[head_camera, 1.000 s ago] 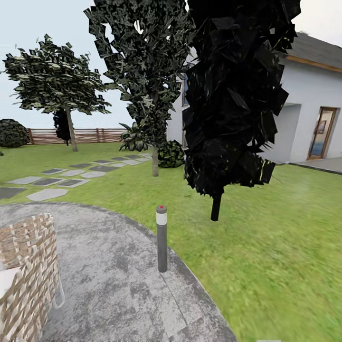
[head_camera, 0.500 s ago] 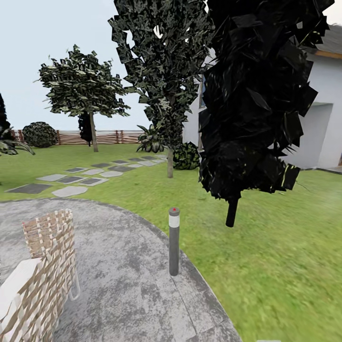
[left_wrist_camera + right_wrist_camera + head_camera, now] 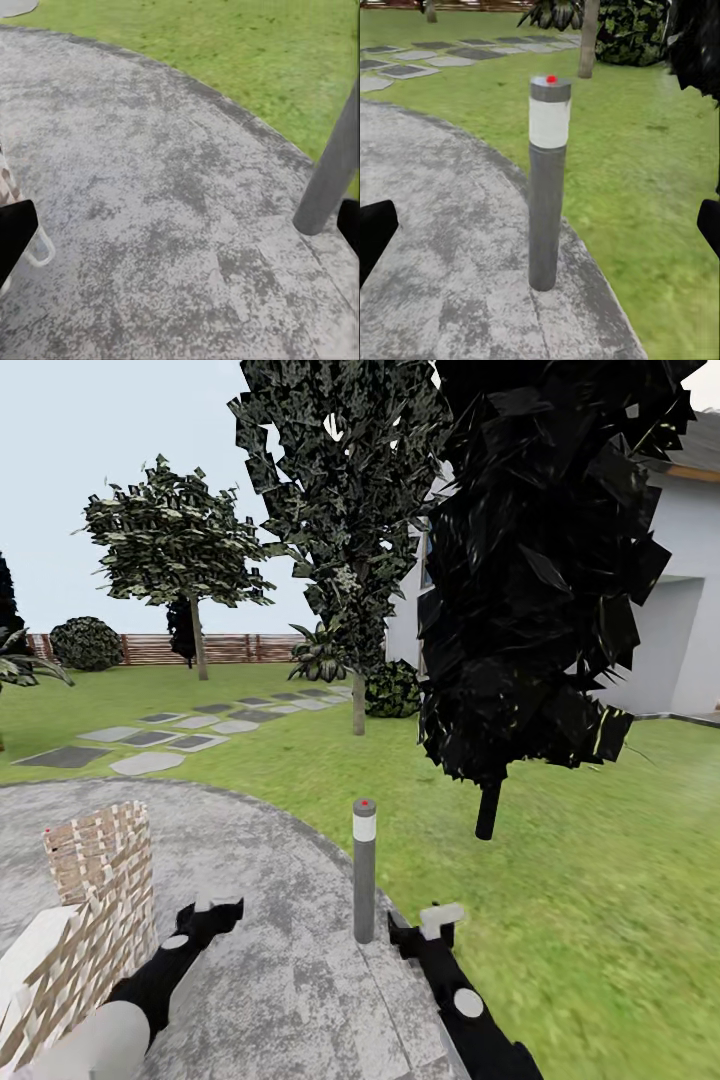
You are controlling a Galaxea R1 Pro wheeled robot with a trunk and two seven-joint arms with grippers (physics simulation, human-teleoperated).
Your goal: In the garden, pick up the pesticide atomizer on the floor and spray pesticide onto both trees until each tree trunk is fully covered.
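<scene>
The pesticide atomizer is out of view. On the green lawn (image 3: 600, 880) stand two leafy trees with pale trunks, one near the middle (image 3: 358, 705) and one far back left (image 3: 198, 645). A black cone-shaped tree on a thin black stem (image 3: 487, 808) stands closer, to the right. My left gripper (image 3: 215, 908) hangs over the grey paved circle (image 3: 270, 980), open, with its black fingertips (image 3: 15, 232) wide apart and nothing between them. To the right of a bollard, my right gripper (image 3: 425, 925) is also open and empty, its fingertips (image 3: 709, 225) at the picture's edges.
A grey bollard (image 3: 364, 870) with a white band and red dot stands at the paving's edge between my arms. A woven wicker chair (image 3: 90, 920) sits at the left. Stepping stones (image 3: 150, 740) lead to a slatted brown fence (image 3: 230, 648). A white house (image 3: 680, 610) rises at right.
The head view swung left at first, shifting everything to the right. Since then both arms have risen into the head view, on either side of the bollard.
</scene>
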